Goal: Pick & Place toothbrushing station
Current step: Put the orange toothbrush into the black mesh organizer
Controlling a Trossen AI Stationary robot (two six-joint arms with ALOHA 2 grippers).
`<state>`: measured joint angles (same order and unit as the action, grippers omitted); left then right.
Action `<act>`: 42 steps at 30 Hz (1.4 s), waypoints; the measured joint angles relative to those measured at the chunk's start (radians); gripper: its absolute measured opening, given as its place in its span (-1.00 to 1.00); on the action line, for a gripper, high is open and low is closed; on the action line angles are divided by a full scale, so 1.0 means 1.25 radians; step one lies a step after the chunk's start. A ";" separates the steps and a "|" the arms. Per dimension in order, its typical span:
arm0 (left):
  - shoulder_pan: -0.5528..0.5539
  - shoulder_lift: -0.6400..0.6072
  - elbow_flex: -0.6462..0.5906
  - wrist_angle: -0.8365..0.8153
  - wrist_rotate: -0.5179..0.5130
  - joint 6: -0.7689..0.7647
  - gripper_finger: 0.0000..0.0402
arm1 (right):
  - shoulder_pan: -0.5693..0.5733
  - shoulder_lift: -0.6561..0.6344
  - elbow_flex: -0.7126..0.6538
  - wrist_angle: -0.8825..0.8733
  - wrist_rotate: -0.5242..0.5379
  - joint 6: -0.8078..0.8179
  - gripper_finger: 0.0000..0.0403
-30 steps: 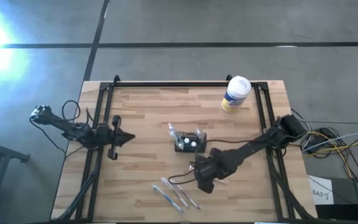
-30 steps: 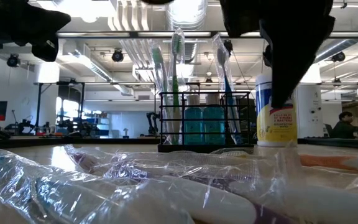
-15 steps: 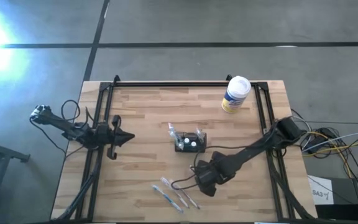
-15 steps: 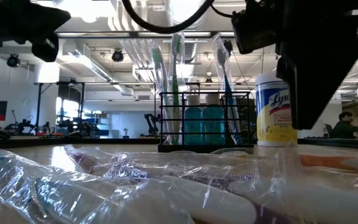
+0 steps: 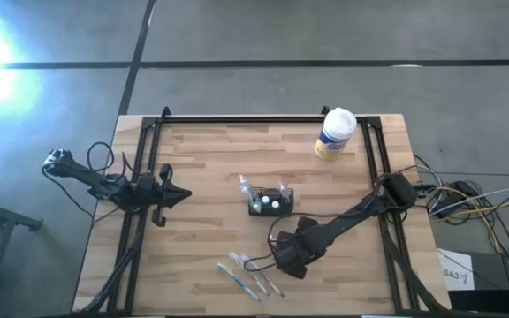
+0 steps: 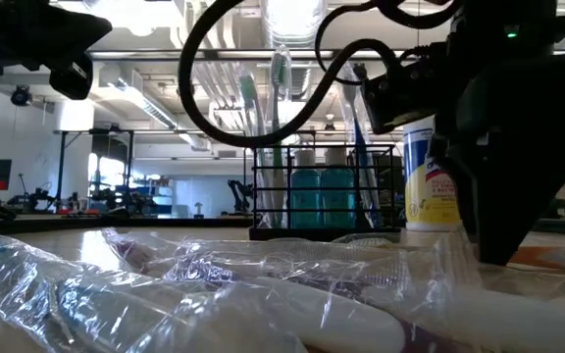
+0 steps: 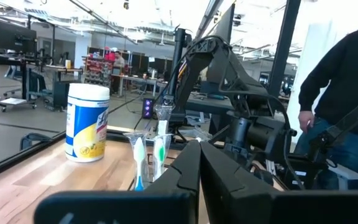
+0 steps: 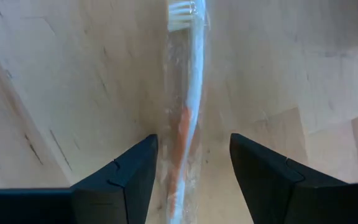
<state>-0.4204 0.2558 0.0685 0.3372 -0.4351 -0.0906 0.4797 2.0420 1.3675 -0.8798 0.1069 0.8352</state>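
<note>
The toothbrushing station, a small black wire holder with upright brushes, stands at the table's middle and shows in the low view. My right gripper points down just above the table, near the front edge, and is open. In its wrist view the fingers stand on either side of a wrapped white-and-orange toothbrush that lies flat on the wood; I see no touch. My left gripper waits shut at the table's left.
A white-and-yellow canister stands at the far right. Several wrapped toothbrushes lie near the front edge, their clear wrappers filling the low view. A black frame rims the table. A person stands beyond the table.
My right gripper has come down toward the table and a little toward the near left, closer to the wrapped toothbrushes. In the low view its dark bulk has sunk beside the canister.
</note>
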 joint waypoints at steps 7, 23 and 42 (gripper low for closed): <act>0.000 0.000 0.014 0.001 0.000 -0.004 -0.95 | 0.012 -0.005 -0.001 0.010 -0.021 0.002 -0.46; 0.000 0.000 0.026 0.000 0.003 -0.053 -0.95 | 0.060 -0.143 0.023 -0.006 0.007 -0.054 -0.90; 0.000 0.010 0.020 -0.003 0.079 -0.054 -0.95 | 0.120 -0.477 -0.304 0.888 0.288 -0.724 -0.91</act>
<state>-0.4206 0.2684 0.0929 0.3337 -0.3360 -0.1585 0.6292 1.4452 0.9880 0.2300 0.4671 -0.0699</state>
